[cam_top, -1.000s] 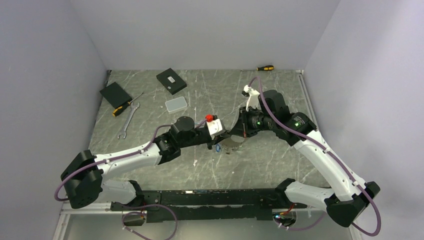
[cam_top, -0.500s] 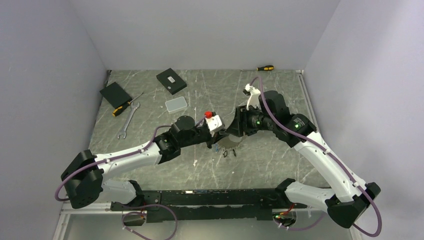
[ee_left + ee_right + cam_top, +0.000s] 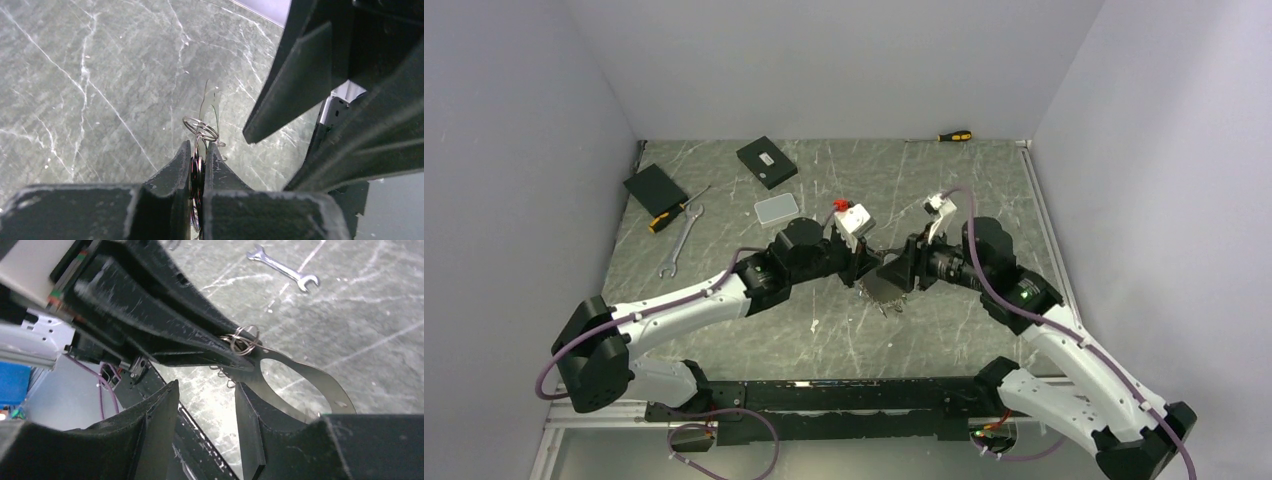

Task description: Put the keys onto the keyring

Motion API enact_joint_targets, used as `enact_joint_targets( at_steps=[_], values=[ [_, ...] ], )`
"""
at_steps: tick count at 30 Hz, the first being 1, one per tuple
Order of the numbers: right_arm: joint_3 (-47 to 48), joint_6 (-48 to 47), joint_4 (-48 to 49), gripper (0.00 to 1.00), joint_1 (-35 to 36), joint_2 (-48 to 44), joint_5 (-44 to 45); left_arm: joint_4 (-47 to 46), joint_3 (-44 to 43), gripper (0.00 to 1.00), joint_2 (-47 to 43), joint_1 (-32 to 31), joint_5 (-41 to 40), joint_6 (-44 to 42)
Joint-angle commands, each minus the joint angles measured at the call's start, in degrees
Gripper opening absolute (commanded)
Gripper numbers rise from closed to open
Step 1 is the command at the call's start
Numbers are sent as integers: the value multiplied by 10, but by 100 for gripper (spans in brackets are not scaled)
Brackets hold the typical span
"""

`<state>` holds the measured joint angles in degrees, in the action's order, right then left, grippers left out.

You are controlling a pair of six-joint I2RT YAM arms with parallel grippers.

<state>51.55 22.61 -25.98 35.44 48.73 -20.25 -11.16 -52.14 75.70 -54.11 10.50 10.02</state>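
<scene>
Pale lavender walls [image 3: 824, 60] close in a dark, white-veined stone table [image 3: 984, 190]. Toward its back left lie two black boxes [image 3: 766, 161], a grey case [image 3: 776, 208], a wrench [image 3: 679, 242] and a yellow-handled screwdriver [image 3: 669, 215]. A second screwdriver [image 3: 954, 136] lies by the back wall. At mid-table the left gripper [image 3: 198, 150] is pinched tight on the keyring [image 3: 201, 129], held above the surface. The right gripper [image 3: 205, 395] faces it, jaws apart around nothing. The keyring's small loops show only as small glints just below.
</scene>
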Motion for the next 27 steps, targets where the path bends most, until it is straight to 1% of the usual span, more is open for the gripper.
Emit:
enact_joint_targets(
  at_steps=[1, 4, 8, 12, 14, 19, 23, 27],
  values=[
    [-58, -46, 168, 48, 2, -60, -74, 26, -53, 0, -7, 12, 30, 62],
    [-96, -89, 209, 47, 2, -103, -95, 53, -64, 0, -8, 20, 70, 69],
    [-156, -134, 278, 46, 2, -165, -92, 34, -48, 0, -20, 28, 137, 64],
    [-222, -158, 348, 46, 2, -220, -98, 39, -53, 0, -21, 31, 186, 58],
    [-241, -169, 366, 46, 2, -239, -94, 34, -50, 0, -25, 31, 207, 53],
    [-248, -193, 368, 42, 2, -242, -97, 16, -36, 0, -29, 31, 243, 44],
    [-247, -199, 373, 35, 2, -232, -110, 5, -30, 0, -27, 31, 256, 38],
    [-247, -203, 371, 32, 2, -226, -113, -13, -24, 0, -24, 31, 259, 40]
  ],
)
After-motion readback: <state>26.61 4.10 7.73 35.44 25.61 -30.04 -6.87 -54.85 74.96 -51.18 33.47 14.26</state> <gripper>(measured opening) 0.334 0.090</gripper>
